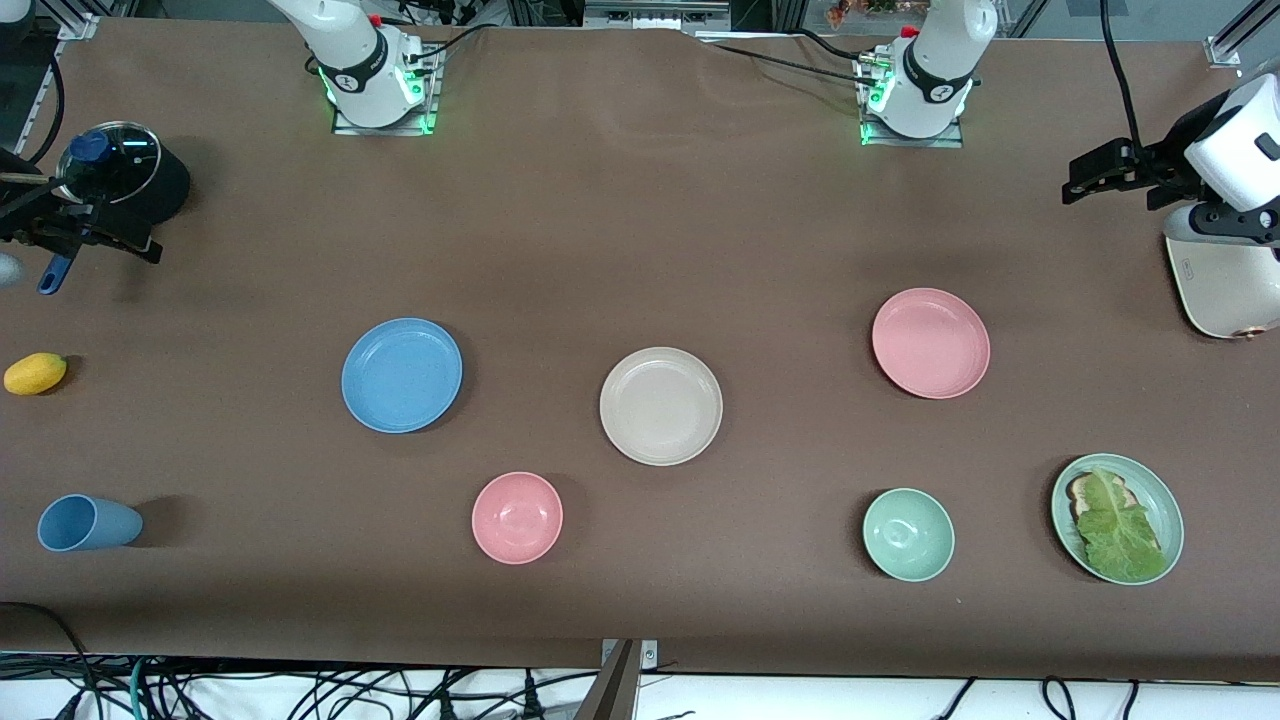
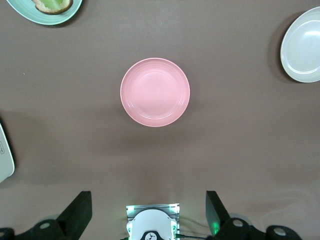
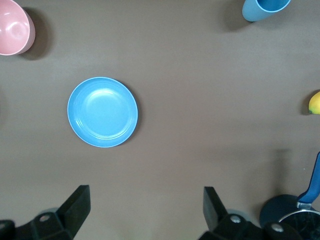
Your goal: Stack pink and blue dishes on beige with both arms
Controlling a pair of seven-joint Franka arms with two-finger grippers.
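Note:
The beige plate (image 1: 661,406) lies in the middle of the brown table. The blue plate (image 1: 402,375) rests beside it toward the right arm's end, and the pink plate (image 1: 931,343) toward the left arm's end, slightly farther from the camera. All three lie flat, apart from each other, and bare. My left gripper (image 1: 1100,172) hangs open, high over the table's edge at its own end; its wrist view shows the pink plate (image 2: 155,92) and part of the beige plate (image 2: 302,47). My right gripper (image 1: 95,225) hangs open and high beside a pot, with the blue plate (image 3: 102,112) below.
A lidded black pot (image 1: 112,165) and a yellow fruit (image 1: 35,373) sit at the right arm's end. Nearer the camera are a blue cup (image 1: 88,523) standing upright, a pink bowl (image 1: 517,517), a green bowl (image 1: 908,535) and a green plate with lettuce (image 1: 1117,518). A white appliance (image 1: 1225,295) lies under the left gripper.

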